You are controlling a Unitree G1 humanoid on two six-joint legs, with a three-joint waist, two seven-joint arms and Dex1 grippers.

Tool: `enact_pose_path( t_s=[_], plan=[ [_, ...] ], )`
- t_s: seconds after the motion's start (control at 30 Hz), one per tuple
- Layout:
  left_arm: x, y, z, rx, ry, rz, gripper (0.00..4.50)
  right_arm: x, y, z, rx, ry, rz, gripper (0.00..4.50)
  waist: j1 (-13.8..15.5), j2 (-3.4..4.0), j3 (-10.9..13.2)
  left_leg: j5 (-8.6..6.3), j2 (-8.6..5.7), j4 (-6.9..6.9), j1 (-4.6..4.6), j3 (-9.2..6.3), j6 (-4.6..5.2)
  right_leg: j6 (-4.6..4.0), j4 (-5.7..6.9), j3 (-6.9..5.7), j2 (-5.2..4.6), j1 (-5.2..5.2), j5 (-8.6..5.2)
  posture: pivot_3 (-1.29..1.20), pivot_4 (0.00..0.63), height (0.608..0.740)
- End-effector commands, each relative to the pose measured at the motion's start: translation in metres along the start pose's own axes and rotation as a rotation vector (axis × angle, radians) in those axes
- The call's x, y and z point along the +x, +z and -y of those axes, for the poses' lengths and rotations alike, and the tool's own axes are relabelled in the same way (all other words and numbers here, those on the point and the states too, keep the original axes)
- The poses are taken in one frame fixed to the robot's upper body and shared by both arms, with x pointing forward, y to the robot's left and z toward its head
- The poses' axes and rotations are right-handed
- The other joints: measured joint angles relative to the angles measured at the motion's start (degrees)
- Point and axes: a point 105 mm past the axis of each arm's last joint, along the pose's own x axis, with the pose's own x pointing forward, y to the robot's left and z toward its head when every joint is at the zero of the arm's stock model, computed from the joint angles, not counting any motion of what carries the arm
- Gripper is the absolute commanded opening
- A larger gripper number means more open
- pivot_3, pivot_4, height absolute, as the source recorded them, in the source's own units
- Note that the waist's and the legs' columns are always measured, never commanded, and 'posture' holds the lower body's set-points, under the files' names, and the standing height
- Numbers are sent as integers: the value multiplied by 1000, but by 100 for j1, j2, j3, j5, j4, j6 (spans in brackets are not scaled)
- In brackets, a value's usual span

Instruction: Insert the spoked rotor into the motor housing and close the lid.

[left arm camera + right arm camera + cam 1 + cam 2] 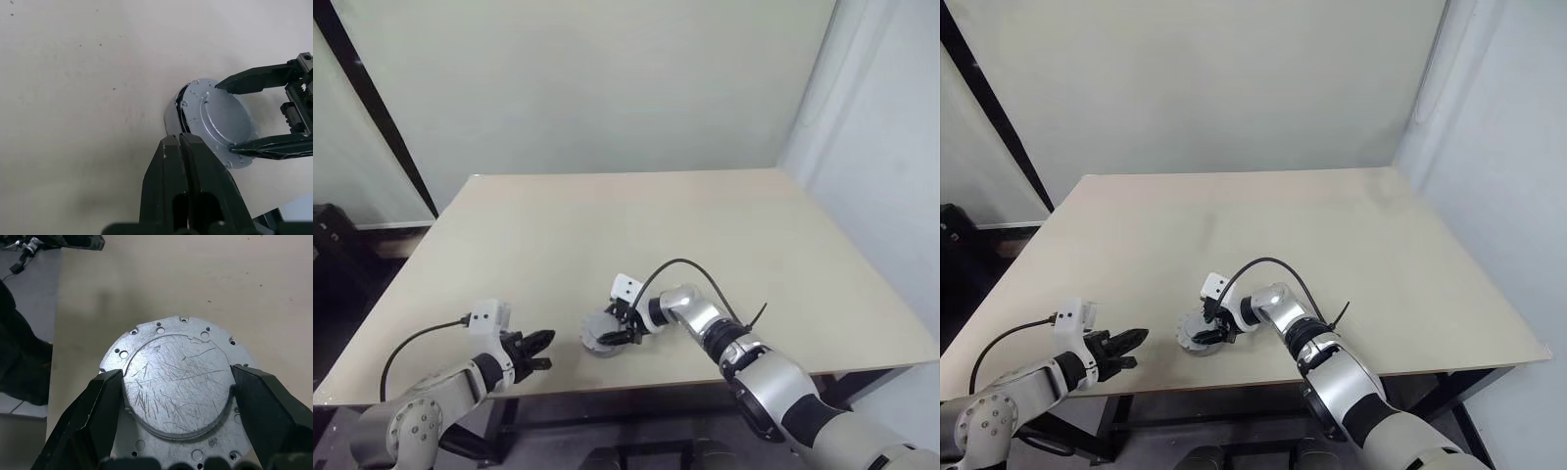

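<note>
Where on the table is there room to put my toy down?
The table is bare from its far edge down to the middle. It's crowded near the front edge, around the lid, the right gripper and the left gripper.

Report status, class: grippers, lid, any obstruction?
Left gripper shut, idle beside the stack. Right gripper straddling the lid's raised centre, fingers spread. Lid on top, plain face up. Nothing obstructing.
</note>
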Motion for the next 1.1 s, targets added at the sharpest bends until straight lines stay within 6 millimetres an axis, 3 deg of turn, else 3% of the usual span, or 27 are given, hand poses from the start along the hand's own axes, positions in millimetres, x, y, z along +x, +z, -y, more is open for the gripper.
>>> enact_pose_path(
  t_s=[0.03,1.1],
  plan=[
    [1,10,7,28,-24,33,0,-3,18,10,-8,-52,44,3292,1,0,0,0,0,0,0,0,0,0,0,0,0,0,0,0,0,740],
    [7,11,9,28,-44,30,0,-6,-9,3,-118,3,-119,3292,2,2,-2,1,-5,4,9,0,0,0,0,5,-1,13,0,0,0,740]
  ],
)
